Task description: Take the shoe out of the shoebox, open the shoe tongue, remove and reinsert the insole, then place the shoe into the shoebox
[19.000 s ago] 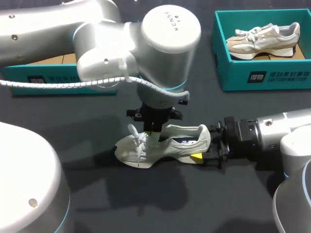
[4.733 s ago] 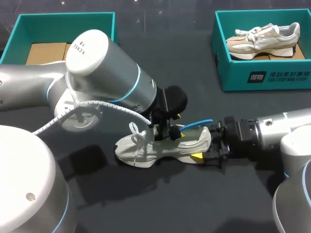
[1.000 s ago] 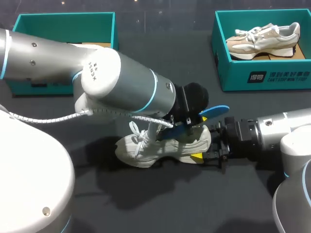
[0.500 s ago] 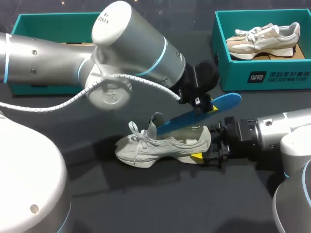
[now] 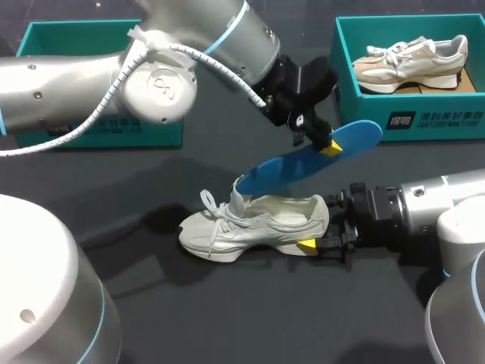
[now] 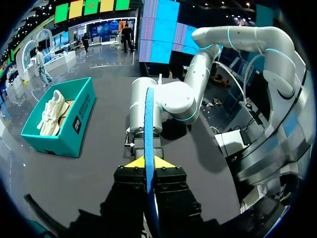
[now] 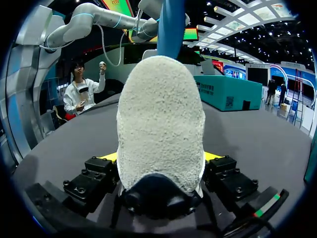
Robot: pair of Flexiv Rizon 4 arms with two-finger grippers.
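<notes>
Table: left shoebox at far left corner, right shoebox at far right corner with a beige shoe inside. White shoe sits mid-table, outside both boxes, toe toward the left edge. Blue insole is out of it, tilted in the air above. Left gripper pinches the insole near one end. Right gripper clamps the white shoe's heel from both sides.

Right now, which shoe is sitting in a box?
The beige-and-white shoe in the far right shoebox; the pale shoe stands on the table, heel in the right gripper.
</notes>
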